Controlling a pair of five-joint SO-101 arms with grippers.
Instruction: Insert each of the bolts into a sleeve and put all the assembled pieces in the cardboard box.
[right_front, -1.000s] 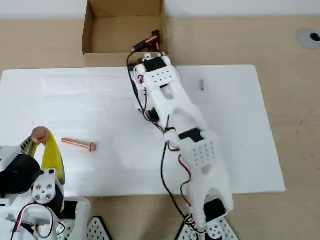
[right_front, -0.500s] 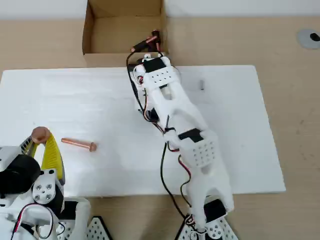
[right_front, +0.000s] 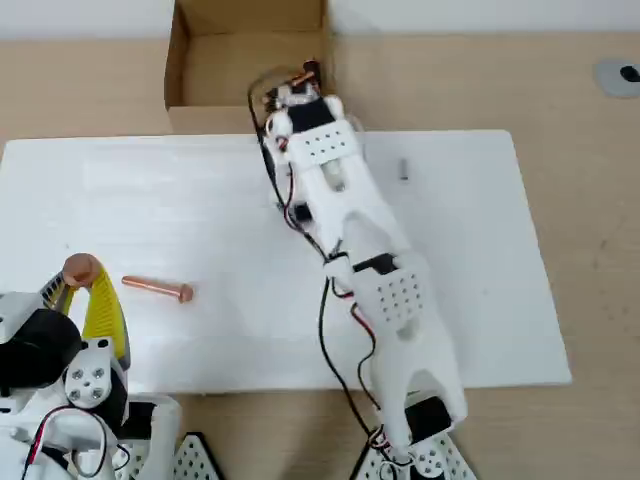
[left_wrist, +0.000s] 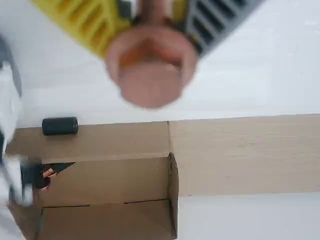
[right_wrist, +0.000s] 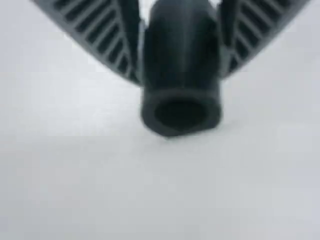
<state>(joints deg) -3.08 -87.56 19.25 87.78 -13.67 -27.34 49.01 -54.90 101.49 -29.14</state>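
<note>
My left gripper (right_front: 78, 272) sits at the near left corner of the white board, shut on a copper bolt (right_front: 81, 267) whose round head (left_wrist: 150, 70) faces the left wrist camera. A second copper bolt (right_front: 157, 290) lies flat on the board just right of it. My right gripper (right_front: 291, 88) is over the near right corner of the cardboard box (right_front: 178, 60), shut on a black sleeve (right_wrist: 181, 112); copper shows at its tip in the high view. A small grey piece (right_front: 404, 169) lies on the board's far right part.
The white board (right_front: 480, 300) covers most of the wooden table. The right arm (right_front: 350, 230) stretches diagonally across the board's middle. The box's open top (left_wrist: 172, 180) lies beyond the board's far edge. A grey disc (right_front: 618, 75) sits at the table's far right.
The right arm has stretched farther toward the box, carrying its gripper over the box's near right corner. The left arm and the loose bolt have not moved.
</note>
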